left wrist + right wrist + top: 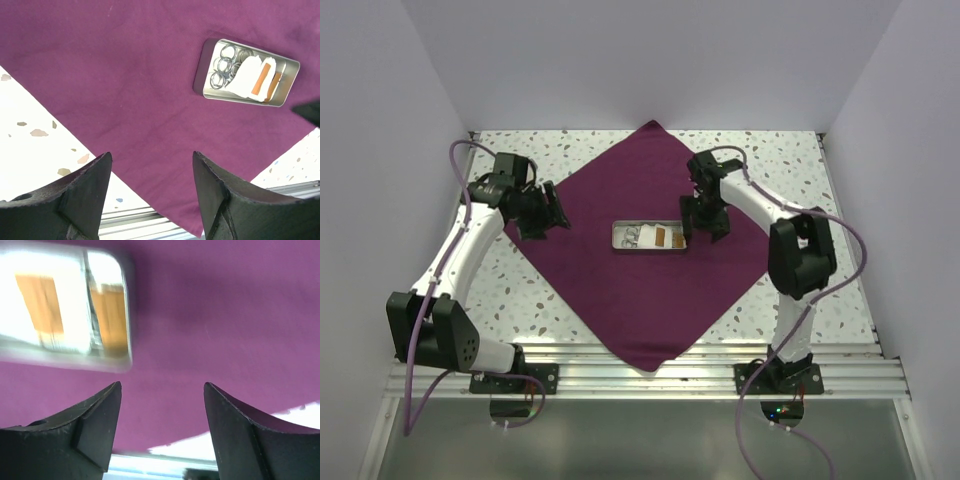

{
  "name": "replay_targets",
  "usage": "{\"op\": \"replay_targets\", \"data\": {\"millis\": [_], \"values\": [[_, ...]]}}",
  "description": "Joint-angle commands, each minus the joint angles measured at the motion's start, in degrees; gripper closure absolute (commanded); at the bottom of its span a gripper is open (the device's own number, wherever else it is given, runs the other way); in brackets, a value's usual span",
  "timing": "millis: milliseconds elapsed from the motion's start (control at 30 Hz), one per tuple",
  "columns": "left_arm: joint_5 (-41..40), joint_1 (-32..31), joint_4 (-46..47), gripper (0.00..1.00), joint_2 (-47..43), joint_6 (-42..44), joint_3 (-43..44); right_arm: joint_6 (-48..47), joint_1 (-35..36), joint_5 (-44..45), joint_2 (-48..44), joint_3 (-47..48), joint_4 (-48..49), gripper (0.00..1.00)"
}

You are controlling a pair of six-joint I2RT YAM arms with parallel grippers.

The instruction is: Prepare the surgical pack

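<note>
While both pairs of jaws stood wide apart with nothing between them, the left gripper (150, 165) hung over the left part of the cloth (620, 300), near its left corner. The right gripper (162, 390) hung over the cloth just beside the right end of the tray (650, 250). In the right wrist view, which was blurred, purple fabric, a bit of white table and the rail showed between the fingers (95, 420), and the tray lay ahead and to the left of them. From the left wrist, the cloth's edge ran diagonally past the left fingertip and down between the fingers, with the speckled table (800, 160) bare on either side.

Seen from above, the cloth lay flat and spread as a diamond in the middle of the table. Its far corner reached almost to the back wall (650, 60), and its near corner lapped onto the rail (860, 375). The tray sat at the cloth's centre, holding rings (225, 65), white pads (245, 80) and orange strips. Open table showed at all four corners of the workspace, widest at the near left and near right. Side walls closed in the table on left and right, close behind each arm's elbow.
</note>
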Motion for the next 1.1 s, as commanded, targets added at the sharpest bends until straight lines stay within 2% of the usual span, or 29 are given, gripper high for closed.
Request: {"op": "replay_targets", "data": {"millis": [0, 100, 200, 233, 300, 333, 433, 533, 667, 833, 933, 1067], "values": [[-1.7, 0.6, -1.0, 0.30, -0.7, 1.9, 3.4, -3.8, 1.0, 0.7, -13.4, -5.5, -4.6, 0.29], [-1.7, 0.6, -2.0, 0.30, -1.9, 1.3, 3.2, -5.3, 5.0, -7.2, -21.5, -16.9, -4.0, 0.31], [-0.7, 0.5, -2.2, 0.30, -3.6, 0.3, 2.1, -5.4, 15.2, -12.2, -28.8, -22.9, -1.1, 0.34], [-0.3, 0.6, -2.2, 0.30, -4.6, 0.0, 1.1, -4.2, 21.6, -13.5, -30.1, -25.6, 0.6, 0.35], [0.2, 0.6, -2.5, 0.30, -5.7, -0.8, 0.5, -3.4, 28.0, -14.7, -33.7, -28.9, 3.3, 0.37], [0.2, 0.6, -2.5, 0.30, -6.7, -0.9, 0.0, -3.2, 33.7, -14.8, -34.4, -29.6, 5.3, 0.37], [0.7, 0.6, -3.6, 0.30, -7.7, -1.3, 0.0, -3.5, 41.6, -13.5, -35.2, -31.5, 8.1, 0.36], [1.9, 0.6, -5.0, 0.30, -8.6, -2.9, 0.0, -3.3, 46.6, -12.7, -34.5, -33.4, 11.5, 0.34], [3.3, 0.6, -5.3, 0.30, -11.6, -5.2, -0.6, -4.1, 51.2, -9.5, -31.2, -33.6, 13.7, 0.33], [4.0, 0.6, -6.2, 0.30, -15.2, -6.3, -1.0, -3.7, 53.6, -9.3, -28.7, -34.9, 17.3, 0.36], [3.3, 0.6, -7.1, 0.30, -16.7, -6.4, -1.4, -3.5, 53.8, -9.9, -26.7, -35.9, 19.2, 0.44], [3.3, 0.6, -7.7, 0.30, -18.8, -6.8, -2.3, -3.6, 54.2, -9.3, -24.4, -36.7, 20.4, 0.47]]}}
